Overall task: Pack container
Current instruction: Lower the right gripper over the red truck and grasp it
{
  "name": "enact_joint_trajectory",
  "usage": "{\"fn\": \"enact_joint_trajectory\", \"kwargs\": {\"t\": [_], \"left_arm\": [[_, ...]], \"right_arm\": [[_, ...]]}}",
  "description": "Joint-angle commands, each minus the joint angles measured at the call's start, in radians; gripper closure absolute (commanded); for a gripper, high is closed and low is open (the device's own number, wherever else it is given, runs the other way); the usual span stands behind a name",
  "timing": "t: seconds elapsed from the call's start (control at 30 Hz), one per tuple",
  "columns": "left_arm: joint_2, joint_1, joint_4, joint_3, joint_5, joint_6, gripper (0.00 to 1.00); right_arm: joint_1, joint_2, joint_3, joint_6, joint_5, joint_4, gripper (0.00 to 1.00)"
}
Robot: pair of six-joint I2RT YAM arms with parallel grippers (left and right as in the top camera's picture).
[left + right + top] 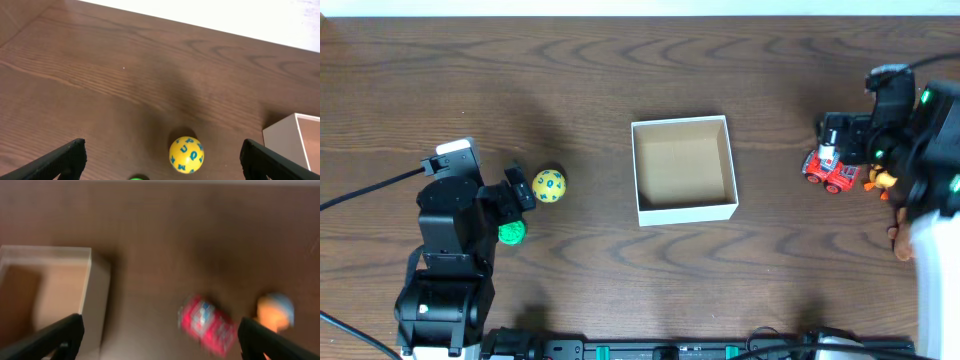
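Note:
The container (pixel 684 208), a shallow square box, white outside and tan inside, sits at the table's middle and holds nothing I can see; its corner shows in the left wrist view (pixel 295 135) and in the right wrist view (pixel 97 280). A yellow ball with blue letters (pixel 548 186) (pixel 186 154) lies left of it, below and beside my open left gripper. A green ball (pixel 511 233) (pixel 137 177) lies beside that gripper. A red toy truck (pixel 828 170) (pixel 207 325) and an orange toy (pixel 880 180) (pixel 275 311) lie to the right, under my open right gripper (pixel 160 340).
The dark wood table (pixel 620 80) runs to a pale far edge (pixel 225 15). The arm bases stand at the near left (pixel 445 290) and at the right (pixel 930 200). A dark rail (pixel 700 350) runs along the near edge.

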Motion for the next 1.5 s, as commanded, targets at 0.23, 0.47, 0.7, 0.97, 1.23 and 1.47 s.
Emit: {"fn": "enact_joint_trajectory", "kwargs": {"t": [0.23, 0.47, 0.7, 0.97, 1.23, 1.47], "left_arm": [[-0.004, 0.005, 0.001, 0.023, -0.009, -0.016, 0.02], [-0.004, 0.005, 0.001, 0.023, -0.012, -0.016, 0.02], [-0.004, 0.005, 0.001, 0.023, -0.012, -0.016, 0.02], [-0.004, 0.005, 0.001, 0.023, -0.012, -0.016, 0.02], [-0.002, 0.005, 0.001, 0.023, -0.012, -0.016, 0.02], [0.003, 0.005, 0.001, 0.023, -0.012, -0.016, 0.02]], "right_arm": [[-0.032, 0.206, 0.294, -0.393, 0.146, -0.221, 0.01], [-0.035, 0.214, 0.288, -0.965, 0.151, -0.208, 0.01], [-0.041, 0.333, 0.285, -0.992, 0.160, -0.298, 0.01], [-0.043, 0.536, 0.285, -0.998, 0.212, -0.266, 0.01], [-0.045, 0.686, 0.285, -0.985, 0.237, -0.256, 0.01], [-0.046, 0.729, 0.285, -0.985, 0.236, -0.247, 0.01]]}}
